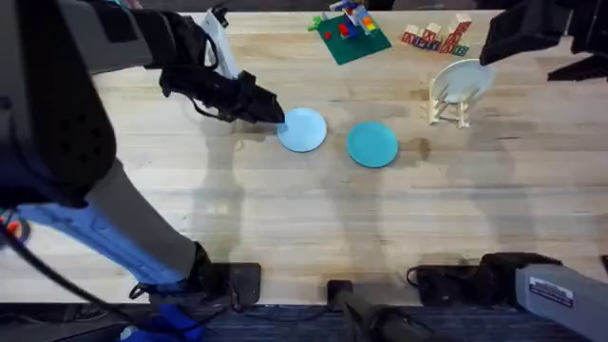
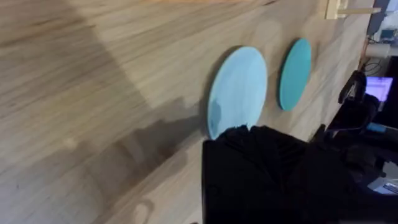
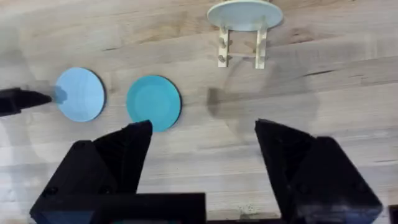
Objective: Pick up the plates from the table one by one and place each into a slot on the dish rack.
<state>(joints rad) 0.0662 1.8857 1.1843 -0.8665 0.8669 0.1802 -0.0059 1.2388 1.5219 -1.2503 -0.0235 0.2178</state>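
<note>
Looming dark and blurred under the overhead camera, the left arm is stretched across the pale wooden surface (image 1: 285, 218), its tool (image 1: 271, 111) brought down at the near edge of the pale blue plate (image 1: 303, 129). Whether its closed fingers are pinched on the rim cannot be told: in the left wrist view they are merged into one black mass that covers part of the plate's edge. The plate is seen lying flat on the surface, with the teal plate (image 1: 372, 144) flat just beside it, the two apart. Farther back and to the right, the dish rack (image 1: 449, 106) is shown standing upright with a cream-white plate (image 1: 463, 80) held on edge among its pegs. The right tool (image 3: 202, 152) is held high near the rack, its black fingers spread wide with nothing between them; most of the right arm is cut off at the overhead frame's edge. Coloured wooden blocks (image 1: 435, 38) and a green board (image 1: 350, 34) are set along the far edge.
</note>
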